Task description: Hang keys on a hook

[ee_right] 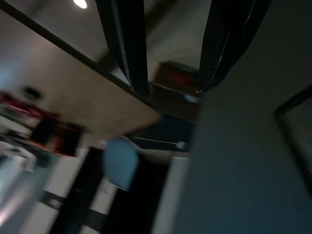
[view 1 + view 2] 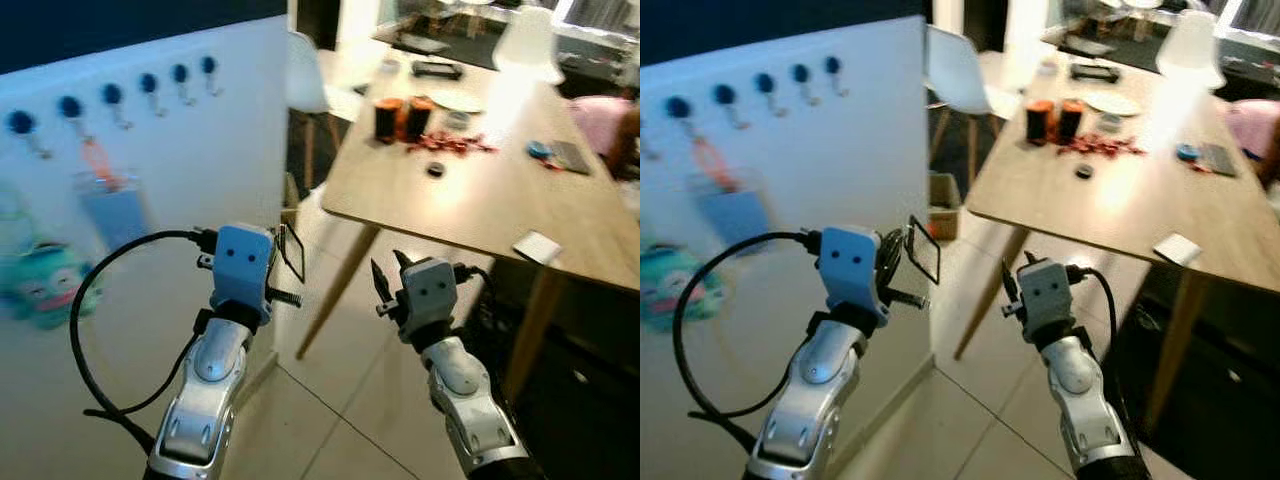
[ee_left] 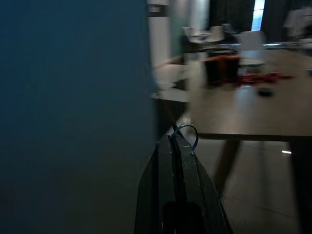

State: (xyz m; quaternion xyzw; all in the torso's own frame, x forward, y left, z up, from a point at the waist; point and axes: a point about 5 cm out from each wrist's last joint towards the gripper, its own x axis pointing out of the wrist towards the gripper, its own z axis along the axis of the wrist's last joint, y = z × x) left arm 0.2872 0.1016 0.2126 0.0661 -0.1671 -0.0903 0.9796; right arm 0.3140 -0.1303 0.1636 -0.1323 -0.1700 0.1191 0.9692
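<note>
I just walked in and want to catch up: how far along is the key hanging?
Done: the left gripper is shut on the key ring and raised beside the white board. In hand: carrying it toward the blue hooks. Left: looping the ring over a hook and letting go. The right gripper is open.

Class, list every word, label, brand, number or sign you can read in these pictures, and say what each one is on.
No text can be read anywhere.
Red patch on the dark box: too blurred to read.
Hanging blue pouch: no legible print.
Items on the wooden table: too small and blurred.
</note>
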